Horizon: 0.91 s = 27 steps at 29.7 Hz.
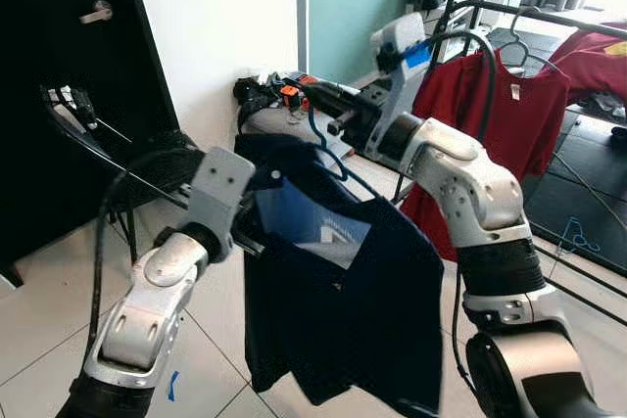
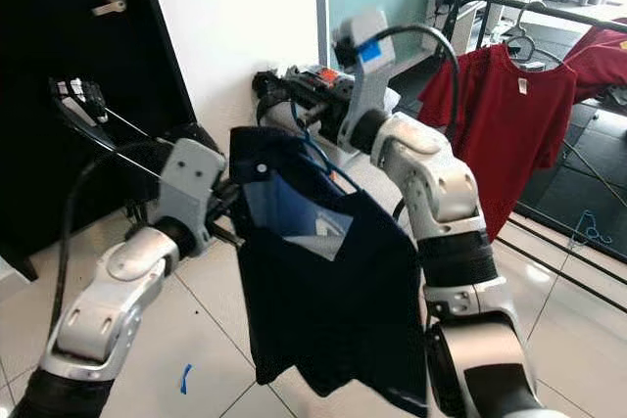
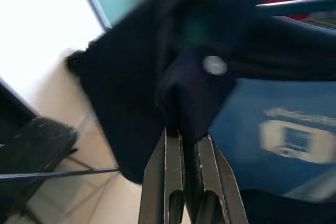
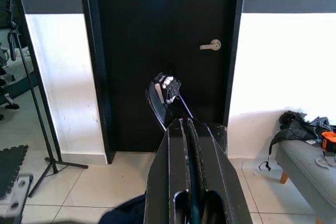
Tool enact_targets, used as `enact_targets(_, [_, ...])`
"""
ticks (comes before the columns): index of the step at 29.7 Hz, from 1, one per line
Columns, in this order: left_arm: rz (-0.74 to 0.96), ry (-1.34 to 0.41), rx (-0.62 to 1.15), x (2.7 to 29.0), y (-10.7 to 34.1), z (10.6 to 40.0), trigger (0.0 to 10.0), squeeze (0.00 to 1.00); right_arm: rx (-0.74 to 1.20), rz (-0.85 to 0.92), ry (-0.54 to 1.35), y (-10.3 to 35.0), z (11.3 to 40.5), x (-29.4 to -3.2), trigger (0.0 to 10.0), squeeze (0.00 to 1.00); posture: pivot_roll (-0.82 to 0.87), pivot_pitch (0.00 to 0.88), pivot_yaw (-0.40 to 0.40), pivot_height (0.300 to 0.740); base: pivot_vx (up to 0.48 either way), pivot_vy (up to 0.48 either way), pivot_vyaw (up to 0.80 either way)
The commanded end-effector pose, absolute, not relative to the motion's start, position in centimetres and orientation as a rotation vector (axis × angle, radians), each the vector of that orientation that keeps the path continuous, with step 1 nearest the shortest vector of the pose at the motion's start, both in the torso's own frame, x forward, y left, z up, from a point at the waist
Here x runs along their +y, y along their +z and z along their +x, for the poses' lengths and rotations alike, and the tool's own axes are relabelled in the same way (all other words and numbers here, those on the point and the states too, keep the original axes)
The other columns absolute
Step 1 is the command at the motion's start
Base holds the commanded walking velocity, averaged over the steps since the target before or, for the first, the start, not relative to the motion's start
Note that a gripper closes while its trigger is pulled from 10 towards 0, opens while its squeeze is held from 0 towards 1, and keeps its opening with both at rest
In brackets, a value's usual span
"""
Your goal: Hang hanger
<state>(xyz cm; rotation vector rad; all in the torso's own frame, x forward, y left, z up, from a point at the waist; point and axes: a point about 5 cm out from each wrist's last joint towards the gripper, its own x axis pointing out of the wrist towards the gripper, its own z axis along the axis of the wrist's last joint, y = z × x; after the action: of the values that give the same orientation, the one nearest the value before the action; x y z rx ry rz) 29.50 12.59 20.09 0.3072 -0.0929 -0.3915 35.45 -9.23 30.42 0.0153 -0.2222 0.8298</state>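
A navy shirt (image 1: 343, 310) with a light blue printed panel hangs on a blue hanger (image 1: 323, 149) in front of me. My right gripper (image 4: 186, 122) is shut on the hanger's hook, whose thin blue wire shows between its fingers (image 4: 170, 177). My left gripper (image 3: 184, 136) is shut on the shirt's shoulder fabric, close to a white button (image 3: 214, 65). Off to the right, behind my right arm, runs a black clothes rail (image 1: 554, 17). A red shirt (image 1: 490, 115) hangs from it on another hanger (image 1: 517, 46).
A black door (image 1: 59, 66) and a white wall stand to the left. A black stand (image 1: 83, 115) leans before the door. A grey bench (image 1: 279, 122) with clutter sits against the wall. Dark mats (image 1: 588, 183) lie under the rail. Blue tape (image 1: 173, 385) marks the tiles.
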Motion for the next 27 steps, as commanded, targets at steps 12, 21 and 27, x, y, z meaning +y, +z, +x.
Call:
enact_targets(12, [0.315,-0.577,-0.076,10.9,19.3,27.8,10.0,0.00,-0.266,-0.002,0.891,31.1,34.9,-8.1,2.9,0.00,-0.05,0.000,0.027,0.740,0.000,0.000,0.00])
enact_targets(21, [0.341,-0.493,-0.100,12.6,20.2,28.6,10.0,0.00,-0.263,-0.038,0.920,30.8,34.6,-7.9,3.4,0.00,-0.05,0.000,0.029,0.740,0.000,0.000,0.00])
enact_targets(27, [0.345,-0.479,-0.090,13.3,20.1,28.6,10.0,0.00,-0.267,-0.042,0.919,30.9,34.6,-7.9,3.4,0.00,-0.06,0.000,0.030,0.740,0.000,0.000,0.00])
